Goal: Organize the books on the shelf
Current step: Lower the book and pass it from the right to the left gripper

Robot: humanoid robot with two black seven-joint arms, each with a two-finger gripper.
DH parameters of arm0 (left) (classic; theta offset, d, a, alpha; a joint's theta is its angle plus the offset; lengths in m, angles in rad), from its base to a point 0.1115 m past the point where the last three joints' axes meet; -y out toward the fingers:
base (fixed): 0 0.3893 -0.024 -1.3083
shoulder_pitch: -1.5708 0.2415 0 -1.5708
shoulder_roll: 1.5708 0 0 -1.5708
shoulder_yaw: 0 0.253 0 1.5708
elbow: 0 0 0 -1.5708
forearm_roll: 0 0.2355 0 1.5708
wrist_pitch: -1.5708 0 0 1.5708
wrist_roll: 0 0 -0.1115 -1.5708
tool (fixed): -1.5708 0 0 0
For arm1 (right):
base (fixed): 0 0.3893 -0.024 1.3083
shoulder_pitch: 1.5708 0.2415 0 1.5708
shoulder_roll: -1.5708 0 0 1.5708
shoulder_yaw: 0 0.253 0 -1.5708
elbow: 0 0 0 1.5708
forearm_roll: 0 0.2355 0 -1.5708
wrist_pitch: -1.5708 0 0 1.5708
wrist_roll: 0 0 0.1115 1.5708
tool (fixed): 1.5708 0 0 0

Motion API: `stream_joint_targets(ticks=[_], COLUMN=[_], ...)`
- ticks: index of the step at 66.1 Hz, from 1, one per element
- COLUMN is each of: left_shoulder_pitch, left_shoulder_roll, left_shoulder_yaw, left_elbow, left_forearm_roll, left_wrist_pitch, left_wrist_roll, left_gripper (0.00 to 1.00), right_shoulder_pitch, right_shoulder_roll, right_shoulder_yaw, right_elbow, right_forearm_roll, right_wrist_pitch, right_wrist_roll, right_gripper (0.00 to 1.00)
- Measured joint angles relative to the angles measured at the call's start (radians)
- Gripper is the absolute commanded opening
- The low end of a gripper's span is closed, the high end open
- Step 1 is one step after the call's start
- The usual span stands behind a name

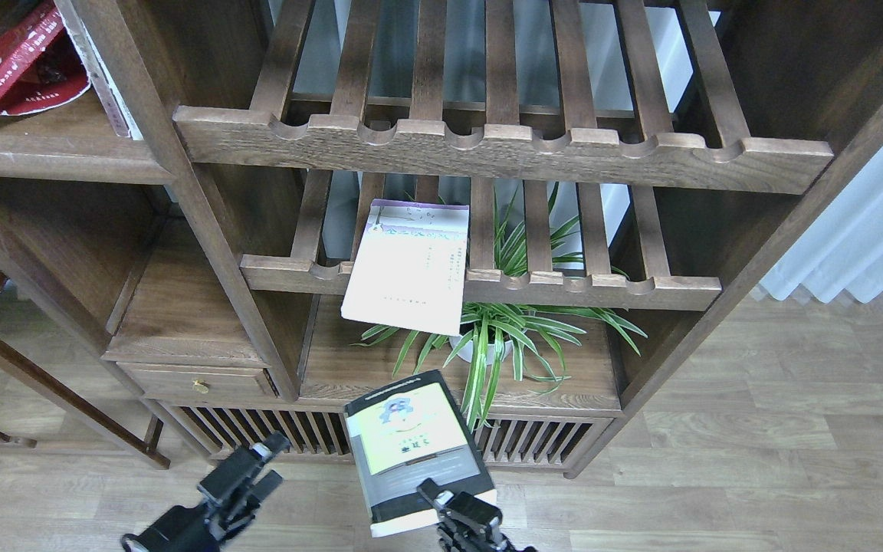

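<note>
Fingers of the right gripper (463, 512) clamp the near bottom edge of the thick grey-black book (415, 448), which stands out forward and up from the jaws, cover facing up. Held so near one end, it could pivot or slip free. The left gripper (254, 469) hangs released, holding nothing. Farther off, the pale book (409, 268) overhangs a slatted rack (602, 291) and might slide off. The red book (20, 65) leans on the solid shelf (50, 149), upper left.

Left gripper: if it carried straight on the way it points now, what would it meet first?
Probably the slatted base panel under the cabinet's plant shelf. The left gripper points up and right toward it, empty; depth is hard to judge.
</note>
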State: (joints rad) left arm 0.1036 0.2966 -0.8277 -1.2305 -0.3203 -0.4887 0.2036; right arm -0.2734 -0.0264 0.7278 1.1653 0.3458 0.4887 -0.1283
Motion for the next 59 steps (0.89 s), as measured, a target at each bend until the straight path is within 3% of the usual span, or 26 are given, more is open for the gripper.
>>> stream_joint_targets(ticks=[22,24,36,37,42,55,59], left_shoulder_pitch=[-0.012,-0.015,-0.022,-0.022,-0.026,-0.032,-0.035], left_shoulder_roll=[-0.1,-0.124,-0.169,-0.17,-0.174,-0.172,-0.167], left_shoulder_yaw=[0.045,0.046,0.054,0.055,0.062,0.07,0.071], left_elbow=[0.069,0.07,0.076,0.077,0.08,0.081,0.081], left_forearm_roll=[-0.002,-0.004,-0.015,-0.016,-0.019,-0.04,-0.041], left_wrist_pitch=[0.0,0.0,0.0,0.0,0.0,0.0,0.0], left_wrist_roll=[-0.002,-0.004,-0.031,-0.033,-0.039,-0.037,-0.033], left_gripper=[0.86,0.74,0.37,0.28,0.07,0.07,0.07], right_shoulder_pitch=[-0.026,-0.036,-0.057,-0.058,-0.062,-0.062,-0.062], right_shoulder_roll=[0.027,0.027,0.027,0.027,0.027,0.027,0.026], right_shoulder_yaw=[-0.03,-0.031,-0.031,-0.031,-0.031,-0.031,-0.031], right_elbow=[0.0,0.0,0.002,0.002,0.003,0.003,0.003], right_forearm_roll=[-0.035,-0.036,-0.036,-0.037,-0.042,-0.049,-0.049], right_wrist_pitch=[0.0,0.0,0.0,0.0,0.0,0.0,0.0], right_wrist_roll=[-0.025,-0.032,-0.045,-0.045,-0.045,-0.045,-0.045], right_gripper=[0.12,0.12,0.12,0.12,0.12,0.13,0.17])
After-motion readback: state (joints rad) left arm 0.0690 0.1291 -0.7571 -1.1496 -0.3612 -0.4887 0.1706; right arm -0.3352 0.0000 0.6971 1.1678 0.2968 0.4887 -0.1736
